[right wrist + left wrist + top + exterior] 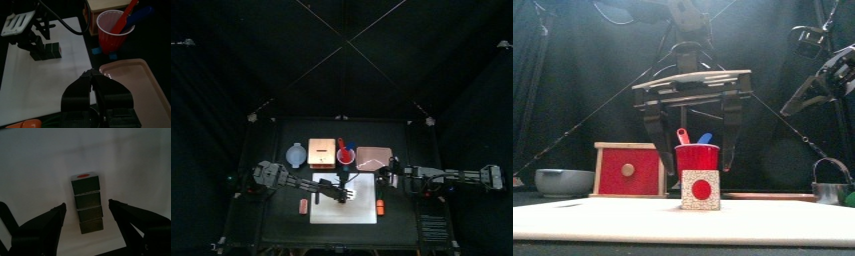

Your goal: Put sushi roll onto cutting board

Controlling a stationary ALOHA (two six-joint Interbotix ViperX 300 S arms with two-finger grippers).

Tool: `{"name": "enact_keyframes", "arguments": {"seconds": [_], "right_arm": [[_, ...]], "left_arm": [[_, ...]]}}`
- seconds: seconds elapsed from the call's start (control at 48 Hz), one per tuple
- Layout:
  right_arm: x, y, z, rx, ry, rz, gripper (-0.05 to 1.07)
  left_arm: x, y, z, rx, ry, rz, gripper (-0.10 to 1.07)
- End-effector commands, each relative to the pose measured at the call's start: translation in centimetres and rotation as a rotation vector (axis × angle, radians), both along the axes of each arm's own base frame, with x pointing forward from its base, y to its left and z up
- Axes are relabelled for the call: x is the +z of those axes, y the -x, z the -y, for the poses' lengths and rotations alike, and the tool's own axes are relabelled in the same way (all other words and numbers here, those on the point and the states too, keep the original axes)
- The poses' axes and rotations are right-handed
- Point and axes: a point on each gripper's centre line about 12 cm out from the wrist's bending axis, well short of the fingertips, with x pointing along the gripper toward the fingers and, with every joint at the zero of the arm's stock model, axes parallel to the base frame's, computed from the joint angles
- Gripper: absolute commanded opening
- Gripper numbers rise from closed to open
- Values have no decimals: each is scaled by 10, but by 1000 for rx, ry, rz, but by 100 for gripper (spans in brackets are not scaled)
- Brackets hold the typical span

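The sushi roll (87, 203), a short dark piece cut in segments with a white, red-dotted end, lies on the white cutting board (40, 173). My left gripper (87, 204) is open around it, one jaw on each side with a gap to the roll. In the front view the roll's end (700, 190) faces the camera, and the left gripper (691, 135) hangs over and behind it. The right wrist view also shows the roll (48, 51) on the board (40, 85). My right gripper (92, 74) is shut and empty over the board's right edge.
A red cup (345, 153) with utensils, an orange-tan rectangle (322, 150), a grey bowl (295, 154) and a pinkish-tan square (373, 157) stand behind the board. A small pinkish-red block and a small rounded orange object (303, 206) (381, 207) lie at the board's left and right sides.
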Motion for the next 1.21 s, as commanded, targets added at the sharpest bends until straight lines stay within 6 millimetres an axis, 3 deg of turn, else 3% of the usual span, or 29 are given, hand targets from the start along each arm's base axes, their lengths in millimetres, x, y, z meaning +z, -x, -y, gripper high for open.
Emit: {"name": "enact_keyframes", "arguments": {"seconds": [0.0,0.188,0.312,0.458,0.646,0.917,1.188], "right_arm": [[3,-1,1,-8,-14,9,1],[8,-3,1,-23,-51,14,1],[9,-2,0,-33,-80,20,1],[13,-1,0,-47,-117,48,1],[20,1,0,-65,-158,89,1],[22,1,0,-73,-178,103,1],[21,1,0,-76,-182,101,1]], "left_arm": [[50,0,-5,-68,-32,98,98],[107,22,-16,-352,-150,133,98],[129,35,-20,-525,-228,152,98],[129,53,-19,-732,-312,114,98],[124,79,-13,-870,-390,143,98],[116,120,-3,-1061,-498,470,98],[119,158,-16,-1195,-625,677,98]]}}
